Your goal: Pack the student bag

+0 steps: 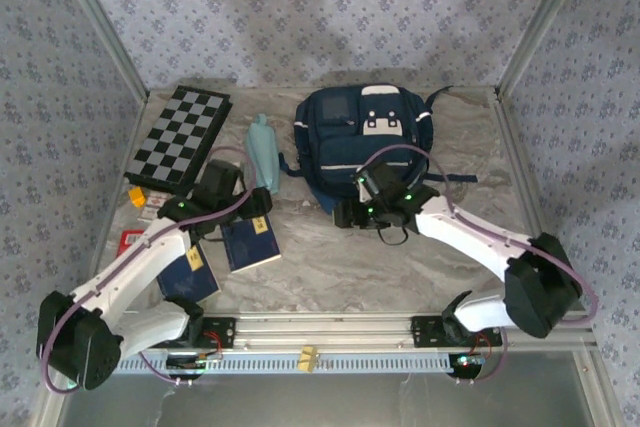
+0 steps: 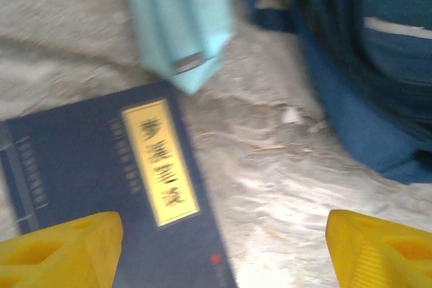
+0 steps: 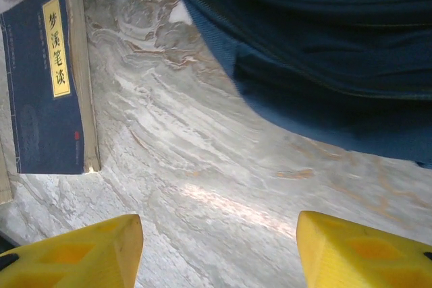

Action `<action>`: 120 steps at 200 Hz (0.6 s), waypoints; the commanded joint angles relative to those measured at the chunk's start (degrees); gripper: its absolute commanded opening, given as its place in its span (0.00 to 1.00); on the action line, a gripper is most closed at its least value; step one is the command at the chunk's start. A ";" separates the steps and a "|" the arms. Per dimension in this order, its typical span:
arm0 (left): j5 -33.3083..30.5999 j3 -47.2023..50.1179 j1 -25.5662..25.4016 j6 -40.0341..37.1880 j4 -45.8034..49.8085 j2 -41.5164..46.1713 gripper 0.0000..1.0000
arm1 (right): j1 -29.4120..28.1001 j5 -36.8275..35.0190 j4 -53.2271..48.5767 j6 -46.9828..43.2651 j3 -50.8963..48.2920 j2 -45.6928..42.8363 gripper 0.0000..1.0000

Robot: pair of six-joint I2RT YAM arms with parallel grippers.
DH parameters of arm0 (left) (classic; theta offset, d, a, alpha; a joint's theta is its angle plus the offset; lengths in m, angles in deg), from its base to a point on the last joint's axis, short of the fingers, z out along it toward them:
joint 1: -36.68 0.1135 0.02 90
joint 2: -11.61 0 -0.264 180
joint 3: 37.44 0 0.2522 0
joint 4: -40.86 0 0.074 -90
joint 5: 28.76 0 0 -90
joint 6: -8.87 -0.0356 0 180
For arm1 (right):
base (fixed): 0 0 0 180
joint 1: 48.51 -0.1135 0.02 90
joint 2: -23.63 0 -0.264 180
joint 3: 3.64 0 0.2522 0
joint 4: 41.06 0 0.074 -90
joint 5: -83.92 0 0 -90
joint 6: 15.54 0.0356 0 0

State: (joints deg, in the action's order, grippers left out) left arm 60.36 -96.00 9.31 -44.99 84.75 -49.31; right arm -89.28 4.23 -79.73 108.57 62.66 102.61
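The student bag [image 1: 365, 132], navy with a white top patch and stripe, lies flat at the back centre of the table. My right gripper [image 1: 345, 214] hovers just off its near left corner, open over bare table [image 3: 219, 234]; the bag's edge [image 3: 324, 38] crosses the top of the right wrist view. My left gripper [image 1: 245, 205] stands open [image 2: 223, 234] over the right edge of a navy book with a yellow label [image 2: 88, 166], with nothing between its fingers. The bag [image 2: 378, 65] lies to its right.
A light blue pouch [image 1: 262, 152] lies left of the bag. Two navy books [image 1: 250, 242] [image 1: 190, 272] lie near the left arm. A folded chessboard [image 1: 180, 137] sits at the back left, with small orange [image 1: 136, 199] and red [image 1: 130, 239] items beside it.
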 commanded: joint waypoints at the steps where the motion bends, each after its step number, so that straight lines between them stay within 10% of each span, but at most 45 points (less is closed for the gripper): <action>1: -0.36 2.73 4.35 3.01 2.97 1.68 0.81 | -2.79 -2.70 3.78 3.41 2.62 2.97 0.63; 48: 7.57 10.90 14.63 3.03 -5.10 -1.38 0.81 | -4.75 -4.21 2.87 2.90 5.00 6.74 0.63; 120: 9.08 8.90 15.43 -1.11 -11.24 -13.85 0.78 | -4.67 -5.46 2.00 3.07 4.16 6.58 0.63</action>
State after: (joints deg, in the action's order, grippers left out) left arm 68.10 -85.24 24.43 -44.24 76.11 -60.70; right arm -93.78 0.34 -76.85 111.10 66.00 109.04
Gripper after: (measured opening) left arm 0.790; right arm 0.631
